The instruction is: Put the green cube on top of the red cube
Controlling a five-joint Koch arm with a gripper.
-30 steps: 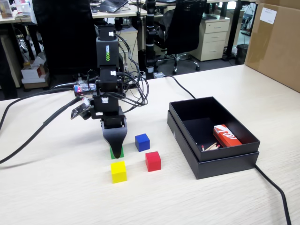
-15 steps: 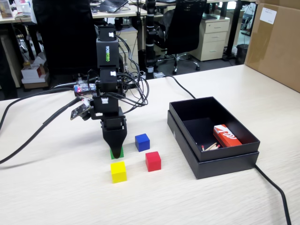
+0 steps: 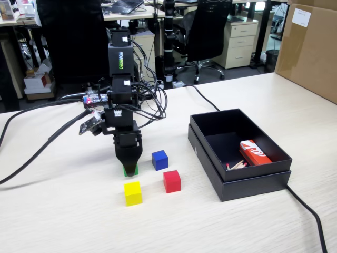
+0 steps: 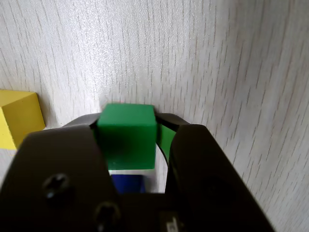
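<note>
In the fixed view, taking the red cube [image 3: 172,181] as landmark on the tabletop [image 3: 79,226]: the blue cube [image 3: 159,159] lies just behind it to the left, the yellow cube [image 3: 133,193] left and slightly nearer, the green cube [image 3: 131,170] farther left behind, between the fingers [image 3: 128,161]. The box [image 3: 253,182] lies right, holding a carton [image 3: 254,153].
</note>
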